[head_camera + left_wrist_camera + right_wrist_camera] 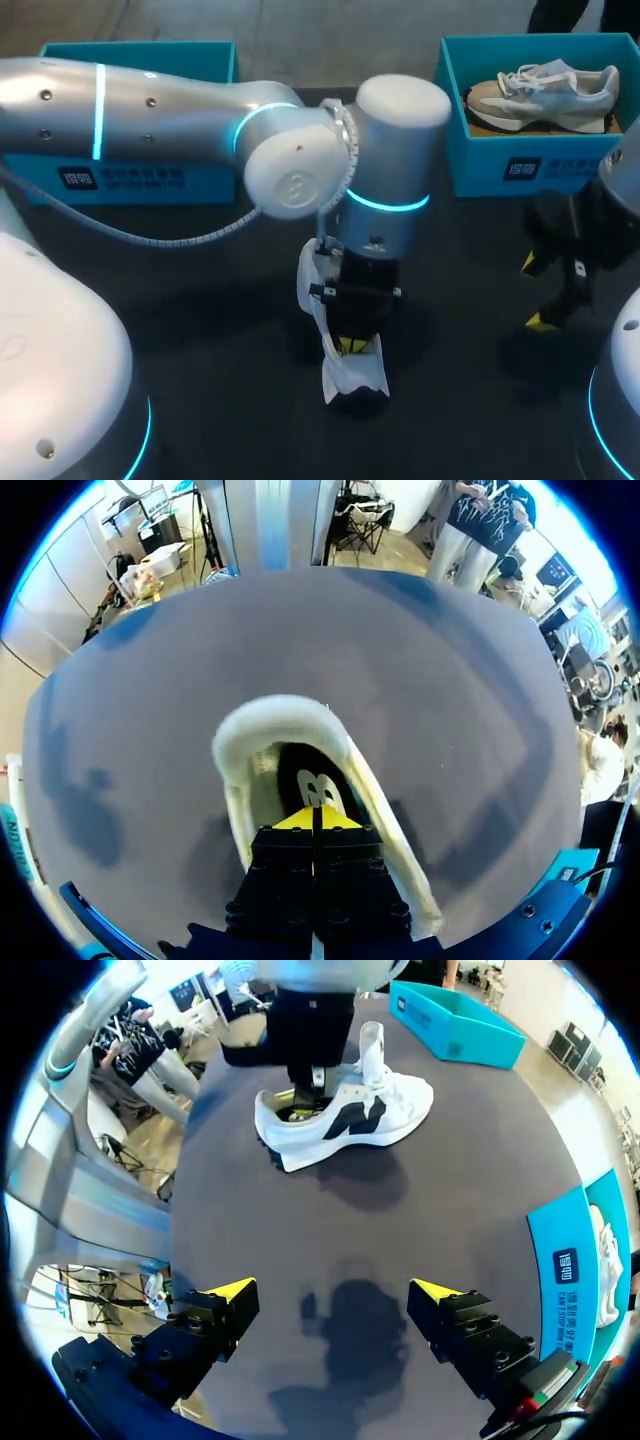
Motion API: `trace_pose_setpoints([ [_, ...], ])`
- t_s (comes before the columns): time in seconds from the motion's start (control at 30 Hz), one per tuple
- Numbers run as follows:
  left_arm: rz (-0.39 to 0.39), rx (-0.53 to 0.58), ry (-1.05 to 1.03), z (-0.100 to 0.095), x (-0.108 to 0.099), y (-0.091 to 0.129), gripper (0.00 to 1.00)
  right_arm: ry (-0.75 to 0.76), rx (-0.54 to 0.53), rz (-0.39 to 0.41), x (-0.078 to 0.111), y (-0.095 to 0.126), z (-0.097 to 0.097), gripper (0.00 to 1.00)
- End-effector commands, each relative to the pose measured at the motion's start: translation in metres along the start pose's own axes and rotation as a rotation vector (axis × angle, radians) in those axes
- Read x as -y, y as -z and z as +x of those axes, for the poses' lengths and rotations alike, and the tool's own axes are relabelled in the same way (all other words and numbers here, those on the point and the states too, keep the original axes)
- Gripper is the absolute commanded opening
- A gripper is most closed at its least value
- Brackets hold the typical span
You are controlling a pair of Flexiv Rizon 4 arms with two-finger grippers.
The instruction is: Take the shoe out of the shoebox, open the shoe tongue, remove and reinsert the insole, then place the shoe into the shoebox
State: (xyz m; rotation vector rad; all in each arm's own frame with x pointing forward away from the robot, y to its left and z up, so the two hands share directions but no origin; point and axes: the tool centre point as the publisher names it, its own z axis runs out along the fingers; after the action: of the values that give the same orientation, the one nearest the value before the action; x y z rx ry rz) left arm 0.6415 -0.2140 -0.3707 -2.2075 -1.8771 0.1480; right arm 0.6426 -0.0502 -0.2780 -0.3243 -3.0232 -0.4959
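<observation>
A white shoe with dark side marks lies on the dark table near the middle. My left arm reaches in from the left, and my left gripper stands in the shoe's opening. In the left wrist view its yellow tips are shut together inside the padded collar, right over the insole. Whether they pinch the insole I cannot tell. My right gripper hangs open over bare table to the shoe's right, holding nothing.
A teal shoebox at the back right holds a second, pale shoe. Another teal shoebox stands at the back left, partly behind my left arm. Both boxes also show in the right wrist view.
</observation>
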Motion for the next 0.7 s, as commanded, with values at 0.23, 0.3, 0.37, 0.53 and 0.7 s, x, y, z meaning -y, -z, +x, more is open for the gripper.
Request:
trace_pose_setpoints([
  [0.23, -0.052, 0.097, 0.057, 0.010, 0.009, 0.016, 0.00, -0.001, 0.003, 0.002, 0.000, 0.000, 0.002, 1.00],
  [0.3, -0.044, 0.109, 0.076, 0.007, 0.008, 0.014, 0.00, -0.001, 0.003, 0.002, 0.000, 0.000, 0.002, 1.00],
  [0.37, -0.046, 0.119, 0.095, 0.003, 0.007, 0.010, 0.00, -0.001, 0.003, 0.002, 0.000, 0.000, 0.002, 1.00],
  [0.53, -0.075, 0.099, 0.129, -0.008, 0.004, 0.001, 0.00, -0.001, 0.003, 0.002, 0.000, 0.000, 0.002, 1.00],
  [0.7, -0.039, 0.063, 0.132, -0.016, -0.001, -0.009, 0.00, -0.001, 0.003, 0.002, 0.000, 0.000, 0.002, 1.00],
])
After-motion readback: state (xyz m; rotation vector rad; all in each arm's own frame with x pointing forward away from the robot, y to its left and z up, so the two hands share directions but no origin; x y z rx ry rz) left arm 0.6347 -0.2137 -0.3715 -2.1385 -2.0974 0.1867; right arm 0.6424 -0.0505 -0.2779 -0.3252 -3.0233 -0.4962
